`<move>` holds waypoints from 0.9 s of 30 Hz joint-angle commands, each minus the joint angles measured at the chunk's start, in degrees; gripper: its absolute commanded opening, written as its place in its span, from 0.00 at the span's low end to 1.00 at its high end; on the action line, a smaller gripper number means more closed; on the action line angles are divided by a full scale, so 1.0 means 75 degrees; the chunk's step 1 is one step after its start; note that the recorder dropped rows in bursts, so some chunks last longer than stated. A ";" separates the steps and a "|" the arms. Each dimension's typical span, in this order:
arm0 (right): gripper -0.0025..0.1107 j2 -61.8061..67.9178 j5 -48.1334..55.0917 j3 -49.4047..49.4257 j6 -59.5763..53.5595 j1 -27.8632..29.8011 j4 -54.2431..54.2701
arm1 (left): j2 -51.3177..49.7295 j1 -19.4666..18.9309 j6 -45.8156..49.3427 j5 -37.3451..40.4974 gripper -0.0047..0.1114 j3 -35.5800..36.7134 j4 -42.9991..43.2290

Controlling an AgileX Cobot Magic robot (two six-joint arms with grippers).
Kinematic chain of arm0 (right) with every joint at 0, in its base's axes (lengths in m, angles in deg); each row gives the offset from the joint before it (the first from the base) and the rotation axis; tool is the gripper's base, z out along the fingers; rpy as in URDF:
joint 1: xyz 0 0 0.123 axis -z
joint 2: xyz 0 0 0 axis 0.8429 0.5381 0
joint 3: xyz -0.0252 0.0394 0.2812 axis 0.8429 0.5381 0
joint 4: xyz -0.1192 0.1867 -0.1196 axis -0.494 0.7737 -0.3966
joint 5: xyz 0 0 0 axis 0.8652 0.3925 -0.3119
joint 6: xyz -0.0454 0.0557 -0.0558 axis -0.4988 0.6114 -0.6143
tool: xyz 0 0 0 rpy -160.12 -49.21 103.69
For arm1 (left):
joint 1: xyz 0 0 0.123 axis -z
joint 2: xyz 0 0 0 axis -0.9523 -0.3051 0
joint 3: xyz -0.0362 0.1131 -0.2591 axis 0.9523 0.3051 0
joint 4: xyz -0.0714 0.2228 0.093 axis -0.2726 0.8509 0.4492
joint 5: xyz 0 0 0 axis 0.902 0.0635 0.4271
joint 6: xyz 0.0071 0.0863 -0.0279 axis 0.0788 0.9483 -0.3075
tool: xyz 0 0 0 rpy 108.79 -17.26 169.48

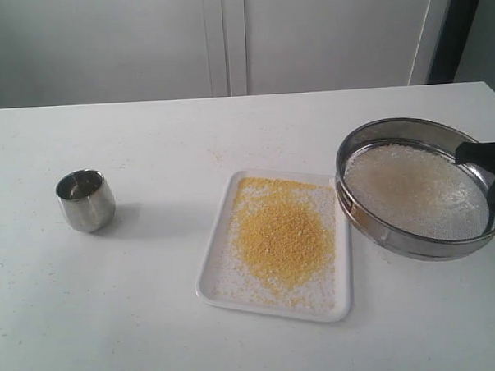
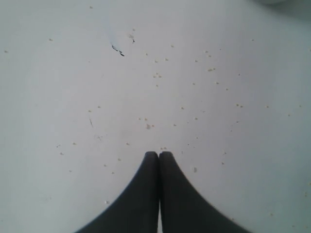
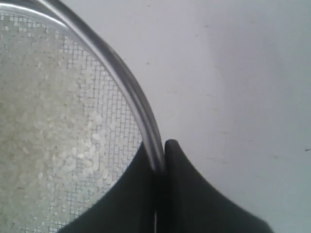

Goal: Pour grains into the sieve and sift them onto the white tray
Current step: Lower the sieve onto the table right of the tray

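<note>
- We saw an indoor bench, most like a robot lab; beyond that we could not tell.
- The table (image 1: 155,321) was wide and plain white, and stray crumbs speckled it.
- Behind it stood flat white panels (image 1: 102,44) with upright seams, like cupboard doors or a partition. A dark strip (image 1: 458,20) ran at the far right.
- The wares were kitchen ones: a steel cup (image 1: 85,201), a white tray (image 1: 210,269) heaped with yellow grains (image 1: 282,233), and a steel sieve (image 1: 398,243).
- A black right gripper (image 3: 160,150) was clamped on the sieve's rim, which spoke for a robot bench, not a home kitchen.
</note>
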 commanded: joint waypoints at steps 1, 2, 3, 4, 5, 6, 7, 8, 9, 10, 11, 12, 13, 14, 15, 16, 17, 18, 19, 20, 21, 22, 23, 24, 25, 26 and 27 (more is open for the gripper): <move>0.02 0.0009 -0.0156 -0.0066 0.0696 0.0123 -0.0656 | 0.0047 -0.0028 -0.0019 0.0117 0.04 -0.0047 -0.0039; 0.02 0.0009 -0.0184 -0.0066 0.0852 0.0123 -0.0748 | 0.0047 -0.0028 -0.0019 0.0117 0.04 -0.0047 -0.0039; 0.02 0.0009 -0.0178 -0.0066 0.0938 0.0123 -0.0809 | 0.0047 -0.0028 -0.0019 0.0117 0.04 -0.0047 -0.0039; 0.02 0.0025 -0.0214 -0.0066 0.0952 0.0123 -0.0859 | 0.0047 -0.0028 -0.0019 0.0117 0.04 -0.0047 -0.0039; 0.02 0.0025 -0.0227 -0.0066 0.0952 0.0123 -0.0895 | 0.0047 -0.0028 -0.0019 0.0117 0.04 -0.0047 -0.0039; 0.02 0.0056 -0.0246 -0.0066 0.1040 0.0123 -0.0984 | 0.0047 -0.0028 -0.0019 0.0117 0.04 -0.0047 -0.0039; 0.02 0.0074 -0.0264 -0.0066 0.1145 0.0123 -0.1111 | 0.0047 -0.0028 -0.0019 0.0117 0.04 -0.0047 -0.0039; 0.02 0.0109 -0.0275 -0.0066 0.1274 0.0123 -0.1220 | 0.0047 -0.0028 -0.0019 0.0117 0.04 -0.0047 -0.0039; 0.02 0.0144 -0.0282 -0.0066 0.1352 0.0123 -0.1337 | 0.0047 -0.0028 -0.0019 0.0117 0.04 -0.0047 -0.0039; 0.02 0.0175 -0.0282 -0.0066 0.1497 0.0123 -0.1471 | 0.0047 -0.0028 -0.0019 0.0117 0.04 -0.0047 -0.0039; 0.02 0.0239 -0.0282 -0.0066 0.1642 0.0123 -0.1596 | 0.0047 -0.0028 -0.0019 0.0117 0.04 -0.0047 -0.0039; 0.02 0.0274 -0.0310 -0.0066 0.1687 0.0123 -0.1680 | 0.0047 -0.0028 -0.0019 0.0117 0.04 -0.0047 -0.0039; 0.02 0.0314 -0.0352 -0.0066 0.1687 0.0123 -0.1680 | 0.0047 -0.0028 -0.0019 0.0117 0.04 -0.0047 -0.0039; 0.02 0.0366 -0.0391 -0.0066 0.1687 0.0123 -0.1680 | 0.0047 -0.0028 -0.0019 0.0117 0.04 -0.0047 -0.0039; 0.02 0.0381 -0.0449 -0.0066 0.1687 0.0123 -0.1680 | 0.0047 -0.0028 -0.0019 0.0117 0.04 -0.0047 -0.0039; 0.02 0.0433 -0.0490 -0.0066 0.1687 0.0123 -0.1680 | 0.0047 -0.0028 -0.0019 0.0117 0.04 -0.0047 -0.0039; 0.02 0.0450 -0.0522 -0.0066 0.1687 0.0123 -0.1680 | 0.0047 -0.0028 -0.0019 0.0117 0.04 -0.0047 -0.0039; 0.02 0.0468 -0.0575 -0.0066 0.1687 0.0107 -0.1680 | 0.0047 -0.0028 -0.0019 0.0117 0.04 -0.0047 -0.0039; 0.02 0.0505 -0.0614 -0.0056 0.1687 0.0107 -0.1721 | 0.0047 -0.0028 -0.0019 0.0117 0.04 -0.0047 -0.0039; 0.02 0.0537 -0.0628 -0.0056 0.1687 0.0107 -0.1721 | 0.0047 -0.0028 -0.0019 0.0117 0.04 -0.0047 -0.0039; 0.02 0.0574 -0.0674 -0.0013 0.1687 0.0107 -0.1721 | 0.0047 -0.0028 -0.0019 0.0117 0.04 -0.0047 -0.0039; 0.02 0.0593 -0.0750 0.0018 0.1687 0.0107 -0.1721 | 0.0047 -0.0028 -0.0019 0.0117 0.04 -0.0047 -0.0039; 0.02 0.0657 -0.0827 0.0075 0.1687 0.0107 -0.1721 | 0.0047 -0.0028 -0.0019 0.0117 0.04 -0.0047 -0.0039; 0.02 0.0694 -0.0916 0.0116 0.1687 0.0107 -0.1721 | 0.0047 -0.0028 -0.0019 0.0117 0.04 -0.0047 -0.0039; 0.02 0.0736 -0.0957 0.0170 0.1687 0.0107 -0.1680 | 0.0047 -0.0028 -0.0019 0.0117 0.04 -0.0047 -0.0039; 0.02 0.0808 -0.1033 0.0207 0.1672 0.0107 -0.1680 | 0.0047 -0.0028 -0.0019 0.0117 0.04 -0.0047 -0.0039; 0.02 0.0859 -0.1046 0.0219 0.1672 0.0107 -0.1680 | 0.0047 -0.0028 -0.0019 0.0117 0.04 -0.0047 -0.0039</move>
